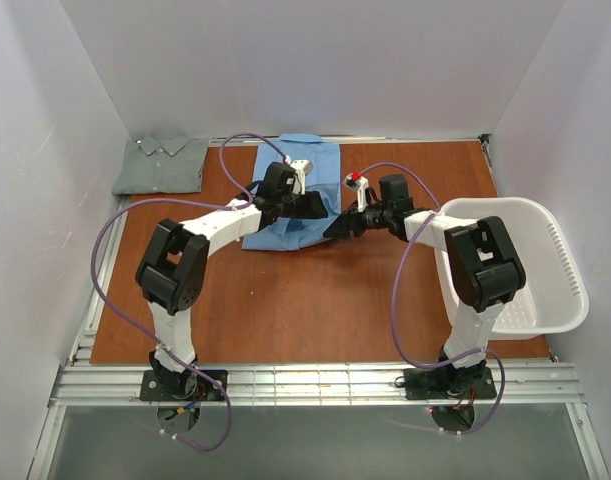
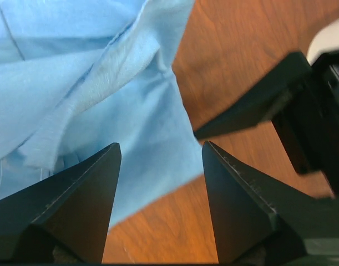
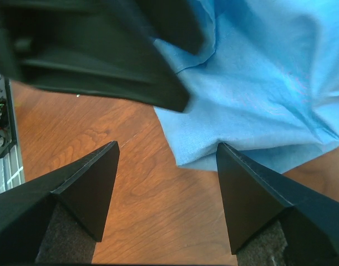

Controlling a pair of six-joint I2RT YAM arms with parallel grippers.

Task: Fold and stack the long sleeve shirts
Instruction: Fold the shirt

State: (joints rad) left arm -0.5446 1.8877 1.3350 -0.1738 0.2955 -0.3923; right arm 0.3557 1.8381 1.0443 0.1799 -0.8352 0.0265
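A: White walls (image 1: 315, 70) are closing in a brown wooden desk (image 1: 315, 300), and we are starting at its far left corner. What are we seeing there?

B: We are seeing the grey-green shirt (image 1: 162, 166) lying folded and flat, collar showing, tucked against the left wall and well apart from both arms.

A: And moving right?

B: We are finding the left arm reaching forward and inward. The left fingers (image 1: 315, 207) are hovering over the near right part of the light blue shirt (image 1: 305, 165), which is lying at the far middle of the desk. In the left wrist view they are standing spread, with a rumpled corner of blue cloth showing between their tips and bare wood beside it.

A: Are they pinching that cloth?

B: We are not seeing them closed on anything, and we cannot tell whether they are touching it.

A: Next to the right?

B: The right fingers (image 1: 341, 225) are pointing leftward, just beside the left ones at the shirt's near right edge. In the right wrist view they are also standing spread, framing bare wood, with the blue hem lying just ahead and the other arm's black end above it.

A: And at the far right?

B: We are seeing a white basket (image 1: 560, 290) sitting at the right edge of the desk, beside the right arm.
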